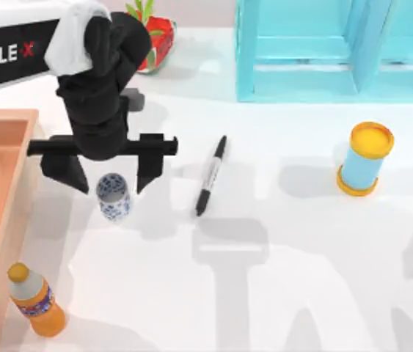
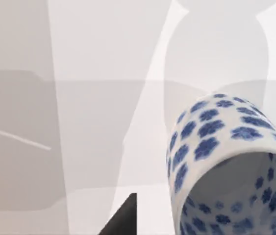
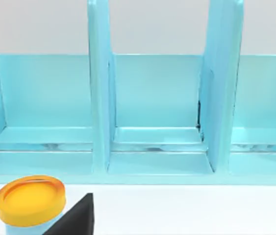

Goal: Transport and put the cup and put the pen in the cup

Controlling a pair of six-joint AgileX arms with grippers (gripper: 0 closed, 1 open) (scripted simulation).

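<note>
Straddling cup point(image 1: 113, 196), left tool point(image 1: 112, 177) spread; rim cropped.

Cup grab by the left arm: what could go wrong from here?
1. The left gripper is open, its fingers straddling the cup with no contact yet; an off-centre close could tip the cup.
2. The pen lies flat on the table just to the cup's right; a sideways swing might knock it away.
3. The wooden tray sits close on the left, so the outer finger could clip its wall.
</note>
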